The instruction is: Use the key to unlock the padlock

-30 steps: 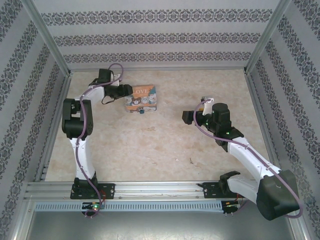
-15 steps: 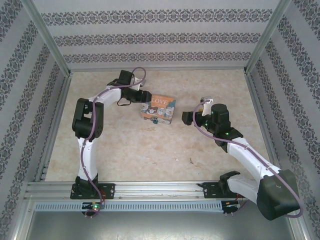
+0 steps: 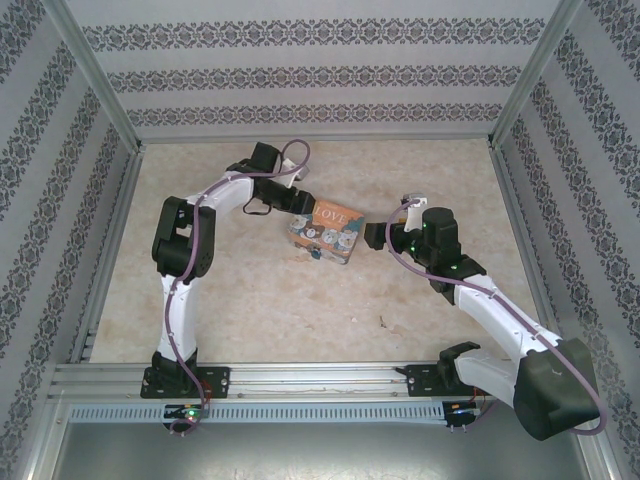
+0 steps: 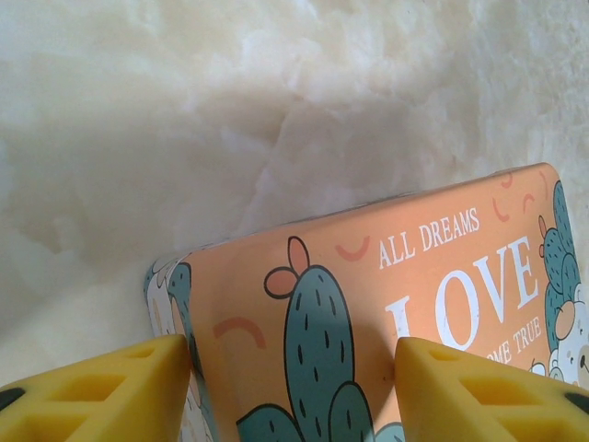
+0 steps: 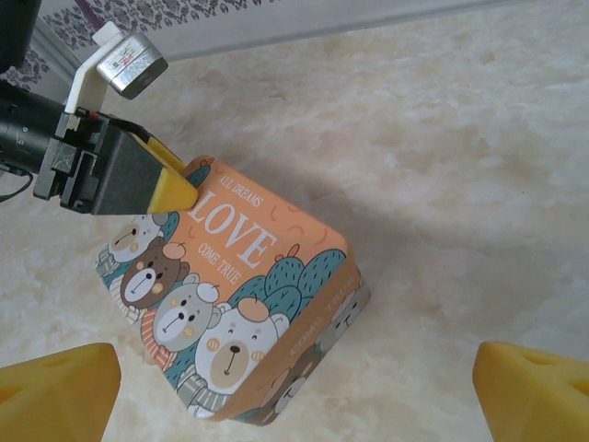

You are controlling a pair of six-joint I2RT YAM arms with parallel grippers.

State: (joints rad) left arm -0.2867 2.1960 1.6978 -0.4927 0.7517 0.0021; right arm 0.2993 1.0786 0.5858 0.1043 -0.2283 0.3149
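Key [image 3: 383,321], tiny indistinct speck on table [image 3: 300,310]

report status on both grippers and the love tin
Left gripper clamped on orange rectangular LOVE tin. Right gripper open, facing tin, not touching. Padlock, key: too small to tell. Nothing between tin and right gripper.

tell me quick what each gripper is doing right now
Left gripper: closed on the LOVE tin, holding it.
Right gripper: open, holding nothing.
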